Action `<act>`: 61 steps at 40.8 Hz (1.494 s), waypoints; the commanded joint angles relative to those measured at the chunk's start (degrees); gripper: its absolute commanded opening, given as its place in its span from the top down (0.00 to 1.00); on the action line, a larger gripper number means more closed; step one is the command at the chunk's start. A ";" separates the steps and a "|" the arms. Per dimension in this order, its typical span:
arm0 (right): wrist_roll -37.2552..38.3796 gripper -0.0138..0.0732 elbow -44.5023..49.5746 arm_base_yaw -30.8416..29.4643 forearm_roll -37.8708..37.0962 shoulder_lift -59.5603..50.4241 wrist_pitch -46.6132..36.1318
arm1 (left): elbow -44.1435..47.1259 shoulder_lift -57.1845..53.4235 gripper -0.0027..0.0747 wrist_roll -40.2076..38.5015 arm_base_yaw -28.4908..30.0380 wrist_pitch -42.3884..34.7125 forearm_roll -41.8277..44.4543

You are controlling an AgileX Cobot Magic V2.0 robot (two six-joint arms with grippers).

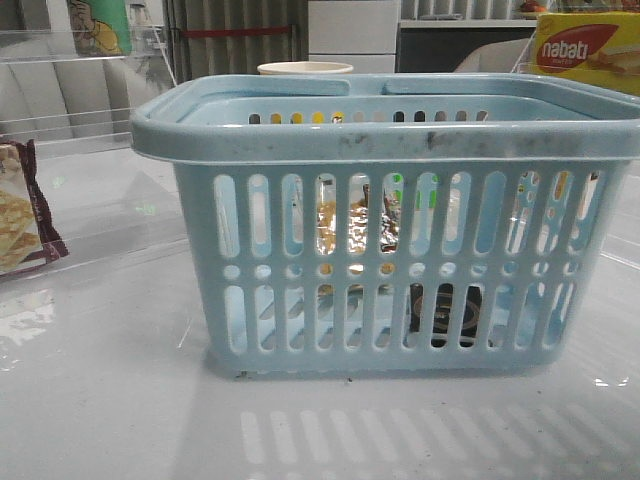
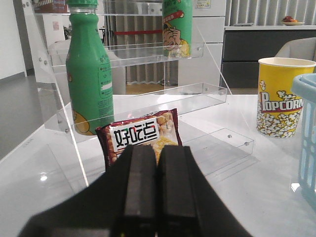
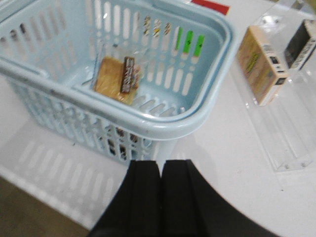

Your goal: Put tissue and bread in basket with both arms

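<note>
The light blue basket (image 1: 400, 135) stands in the middle of the table in the front view. Through its slots I see the shiny bag of bread (image 1: 355, 228) inside, and the small black tissue packet (image 1: 445, 310) low on the basket floor. In the right wrist view the bread (image 3: 116, 74) lies on the floor of the basket (image 3: 163, 126). My right gripper (image 3: 160, 164) is shut and empty, outside the basket near its rim. My left gripper (image 2: 157, 148) is shut and empty, away from the basket (image 2: 308, 133), facing a shelf. Neither gripper shows in the front view.
A clear acrylic shelf (image 2: 197, 94) holds a green bottle (image 2: 89, 74) and a maroon-edged flatbread packet (image 2: 143, 133). A popcorn cup (image 2: 279, 98) stands beside the basket. A yellow nabati box (image 1: 585, 50) is at the back right. Another acrylic rack holds boxes (image 3: 261, 66).
</note>
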 commanded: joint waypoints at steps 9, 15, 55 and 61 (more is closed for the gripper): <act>-0.39 0.78 20.72 -13.54 1.04 -16.28 -33.57 | -0.05 -1.00 0.85 -0.13 -0.09 -4.99 -0.52; -0.39 0.78 31.16 -17.40 1.04 -23.56 -42.29 | -0.05 -1.00 0.85 -0.13 -0.09 -4.99 -0.52; -0.24 0.78 38.29 -19.01 5.83 -27.59 -43.19 | -0.05 -1.00 0.85 -0.13 -0.09 -4.99 -0.52; -0.24 0.78 38.29 -19.01 5.83 -27.59 -43.06 | -0.05 -1.00 0.85 -0.13 -0.09 -4.99 -0.52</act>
